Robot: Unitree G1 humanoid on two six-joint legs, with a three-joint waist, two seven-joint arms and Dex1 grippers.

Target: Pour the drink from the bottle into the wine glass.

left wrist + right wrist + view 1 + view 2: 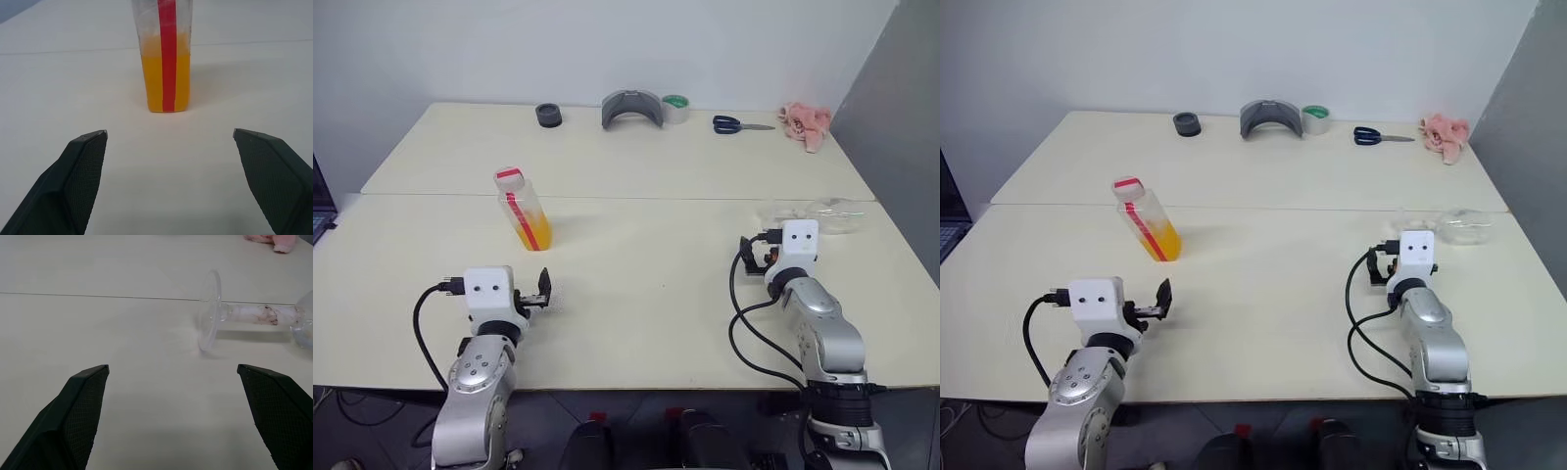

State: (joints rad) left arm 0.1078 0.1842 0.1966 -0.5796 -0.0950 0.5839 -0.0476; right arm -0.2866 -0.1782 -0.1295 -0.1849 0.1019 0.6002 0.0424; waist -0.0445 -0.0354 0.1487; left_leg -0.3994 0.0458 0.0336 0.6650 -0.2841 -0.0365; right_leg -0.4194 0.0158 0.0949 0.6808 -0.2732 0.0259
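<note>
The left gripper (168,142) hovers low over the tabletop (646,284), fingers spread wide and empty. Straight ahead of it, a little way off, stands the bottle (523,207), upright, its red label strip facing the gripper, the drink (166,81) filling its lower part.

The right gripper (173,374) is likewise spread wide, holding nothing. Just ahead of it and to its right the wine glass (254,313) lies on its side, round foot nearest the gripper, stem running rightward to the bowl.
</note>
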